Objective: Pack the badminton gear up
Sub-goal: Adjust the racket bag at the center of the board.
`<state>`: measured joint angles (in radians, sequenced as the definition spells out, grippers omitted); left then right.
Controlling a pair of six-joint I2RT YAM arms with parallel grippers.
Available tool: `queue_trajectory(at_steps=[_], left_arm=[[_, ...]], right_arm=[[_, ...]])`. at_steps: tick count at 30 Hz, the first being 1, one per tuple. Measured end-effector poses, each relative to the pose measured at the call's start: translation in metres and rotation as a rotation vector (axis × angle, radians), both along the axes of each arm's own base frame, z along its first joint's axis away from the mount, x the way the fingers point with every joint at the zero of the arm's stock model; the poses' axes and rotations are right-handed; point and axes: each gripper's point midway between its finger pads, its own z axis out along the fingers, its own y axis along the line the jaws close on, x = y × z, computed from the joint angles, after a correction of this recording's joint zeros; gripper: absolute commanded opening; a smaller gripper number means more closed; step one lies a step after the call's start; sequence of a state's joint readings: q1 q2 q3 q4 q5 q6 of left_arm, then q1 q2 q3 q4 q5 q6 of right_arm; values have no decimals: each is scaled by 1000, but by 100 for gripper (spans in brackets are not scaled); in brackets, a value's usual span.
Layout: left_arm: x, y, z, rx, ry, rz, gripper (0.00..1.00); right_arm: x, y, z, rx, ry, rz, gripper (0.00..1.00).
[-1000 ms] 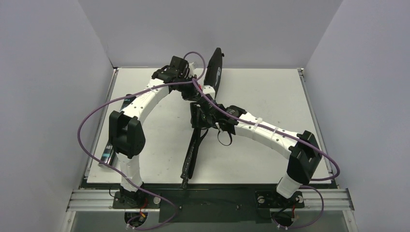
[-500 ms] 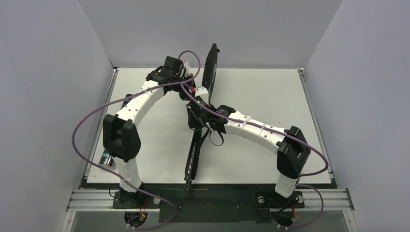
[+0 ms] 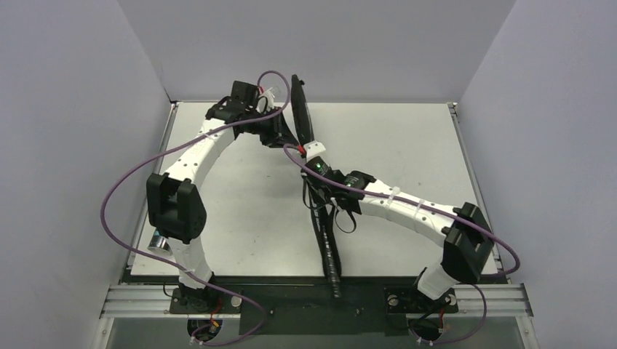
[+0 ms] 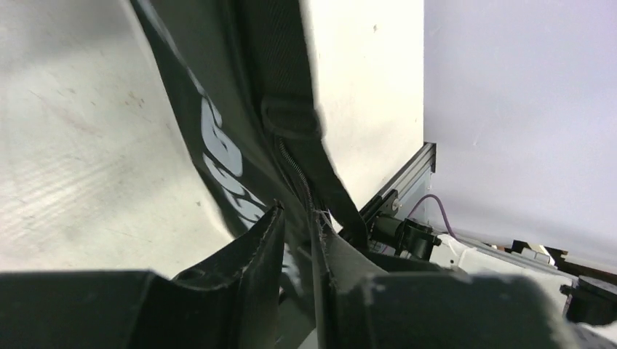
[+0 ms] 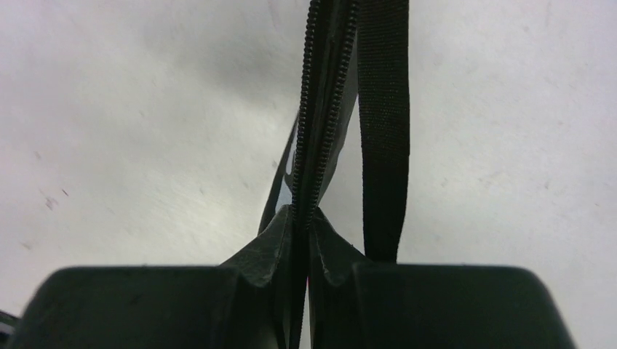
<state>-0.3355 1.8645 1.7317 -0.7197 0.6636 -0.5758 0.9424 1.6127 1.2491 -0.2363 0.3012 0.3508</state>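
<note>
Right wrist shows right gripper (image 5: 303, 212) clamped on racket bag (image 5: 324, 87) zipper edge (left gripper (image 4: 296, 214) slightly apart around it).

Scuffed white table (image 3: 407, 138), black racket bag (image 3: 301, 116) on edge mid-table, tube (image 3: 154, 242) at left edge.

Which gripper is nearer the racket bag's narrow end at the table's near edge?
Right. The right gripper grips the racket bag midway along, nearer its narrow end; the left gripper is just beyond it, toward the wide far end.
</note>
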Motion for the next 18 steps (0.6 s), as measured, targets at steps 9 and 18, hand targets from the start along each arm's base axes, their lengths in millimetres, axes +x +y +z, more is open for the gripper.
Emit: queue_trajectory(at_steps=[9,18], left_arm=[[34,79,75,39,-317,-176,60],[-13,100,38,205,-523,-638,79]], right_arm=[[-37,-47,-1,-72,51,236,0],[-37,-54,9,-56,53,346,0]])
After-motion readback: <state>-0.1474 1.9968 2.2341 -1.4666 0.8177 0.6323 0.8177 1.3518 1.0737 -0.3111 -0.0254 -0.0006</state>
